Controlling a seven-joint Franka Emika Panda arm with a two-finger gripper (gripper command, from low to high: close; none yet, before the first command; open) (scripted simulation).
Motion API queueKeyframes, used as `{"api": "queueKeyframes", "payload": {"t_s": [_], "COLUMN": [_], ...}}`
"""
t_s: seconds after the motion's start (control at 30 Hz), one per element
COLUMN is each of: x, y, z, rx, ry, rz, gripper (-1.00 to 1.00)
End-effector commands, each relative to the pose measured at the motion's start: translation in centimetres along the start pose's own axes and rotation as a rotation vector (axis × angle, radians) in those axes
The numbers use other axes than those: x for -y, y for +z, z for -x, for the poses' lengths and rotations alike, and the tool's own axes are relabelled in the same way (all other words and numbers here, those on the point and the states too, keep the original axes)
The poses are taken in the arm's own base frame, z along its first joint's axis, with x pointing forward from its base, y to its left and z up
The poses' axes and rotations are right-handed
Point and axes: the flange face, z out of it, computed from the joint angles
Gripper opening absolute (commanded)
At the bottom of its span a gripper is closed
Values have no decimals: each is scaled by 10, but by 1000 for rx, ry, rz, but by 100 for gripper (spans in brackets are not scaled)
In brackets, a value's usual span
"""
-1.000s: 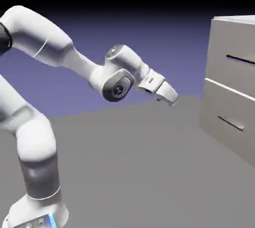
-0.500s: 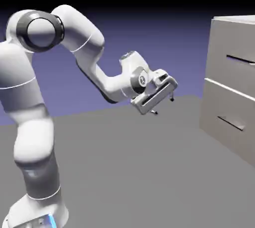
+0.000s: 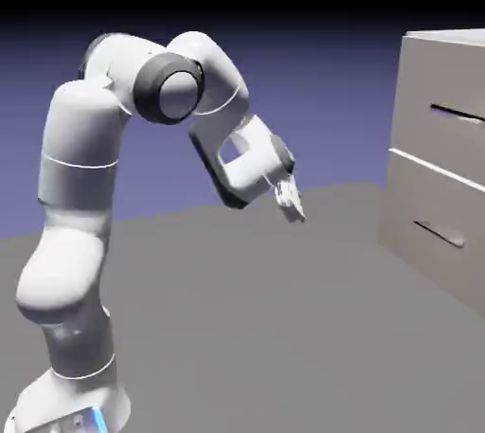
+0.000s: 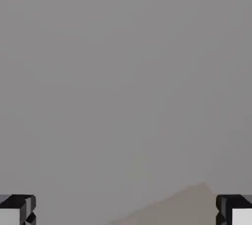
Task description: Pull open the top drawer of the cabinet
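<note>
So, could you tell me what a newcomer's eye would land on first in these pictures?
First the big white arm rising from the lower left of the exterior view, its open gripper angled down over the grey table. Then the cabinet at the right edge, its top drawer shut and well clear of the gripper.

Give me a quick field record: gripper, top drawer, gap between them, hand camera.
gripper: open, empty, angled down toward the table
top drawer: looks shut, dark bar handle untouched
cabinet: at the exterior view's right edge
gap: gripper well short of the cabinet, no contact
hand view: grey surface and a beige corner between the fingertips
</note>
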Motion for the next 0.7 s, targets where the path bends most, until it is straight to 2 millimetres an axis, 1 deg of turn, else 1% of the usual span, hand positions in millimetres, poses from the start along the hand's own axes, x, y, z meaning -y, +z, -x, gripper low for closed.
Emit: {"api": "queueKeyframes", "payload": {"t_s": [0.0,0.2,0.37,0.53,0.67], "x": [-4,-30,-56,-84,-107], "y": [2,11,12,9,4], "z": [-4,-20,-21,-8,14], "rx": [-6,-16,25,122,240], "ry": [-70,-463,-750,-998,-1165], "rz": [14,122,234,344,413], "gripper": [0,0,0,0,0]}}
